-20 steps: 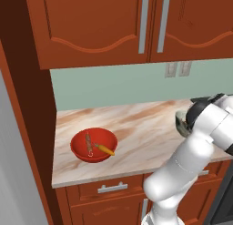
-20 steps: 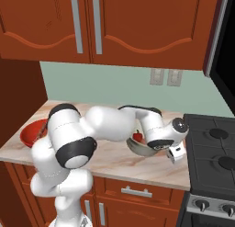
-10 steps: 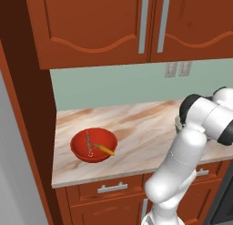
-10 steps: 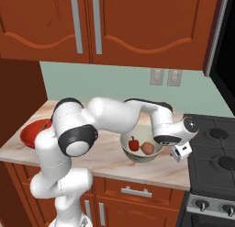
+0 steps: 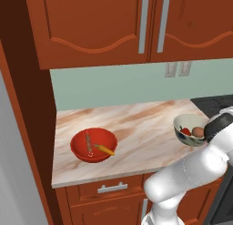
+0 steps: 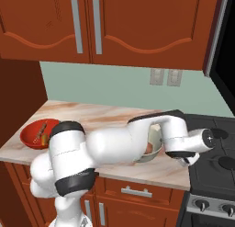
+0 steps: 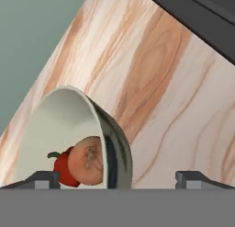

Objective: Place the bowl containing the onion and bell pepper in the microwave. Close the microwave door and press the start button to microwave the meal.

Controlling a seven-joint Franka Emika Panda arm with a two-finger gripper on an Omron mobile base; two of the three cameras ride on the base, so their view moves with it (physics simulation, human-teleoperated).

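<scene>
Now, at 9 o'clock on the marble counter (image 5: pixel 136 128) sits a red bowl (image 5: pixel 93 144) with a yellow-orange stick. At 3 o'clock stands the bowl (image 5: pixel 189 130), holding the onion (image 5: pixel 198 131) and bell pepper (image 5: pixel 185 131). The gripper (image 7: pixel 117 178) is spread wide over its rim, its 2 fingertips (image 7: pixel 190 178) pinching nothing.

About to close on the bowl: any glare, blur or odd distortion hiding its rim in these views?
Hand view: sharp, no glare; the bowl looks tipped because the camera is rolled, its rim plain between the open finger tips. Left base view: even flat light, bowl crisp. Right base view: the arm covers most of it.
</scene>
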